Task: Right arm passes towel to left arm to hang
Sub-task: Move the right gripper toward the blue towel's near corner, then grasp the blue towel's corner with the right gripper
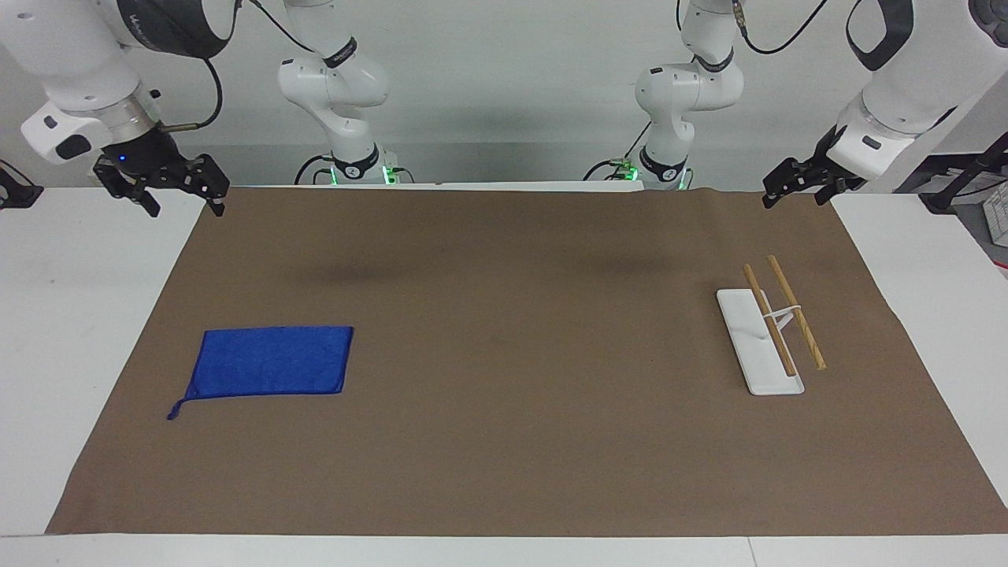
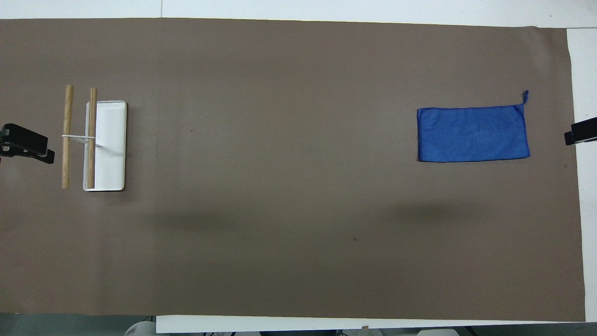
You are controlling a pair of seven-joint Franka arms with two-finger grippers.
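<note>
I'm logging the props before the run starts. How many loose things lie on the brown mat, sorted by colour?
Blue: 1, the towel, lying flat toward the right arm's end.
White with wood: 1, the rack with two wooden rods, toward the left arm's end.
Total: 2

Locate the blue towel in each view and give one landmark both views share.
Facing view: the blue towel lies flat on the brown mat toward the lower left of the picture, its loop tail at the bottom left corner.
Overhead view: the blue towel lies at the right, loop tail at the top right corner.
Shared landmark: the white rack with two wooden bars, at the left arm's end of the table.
</note>
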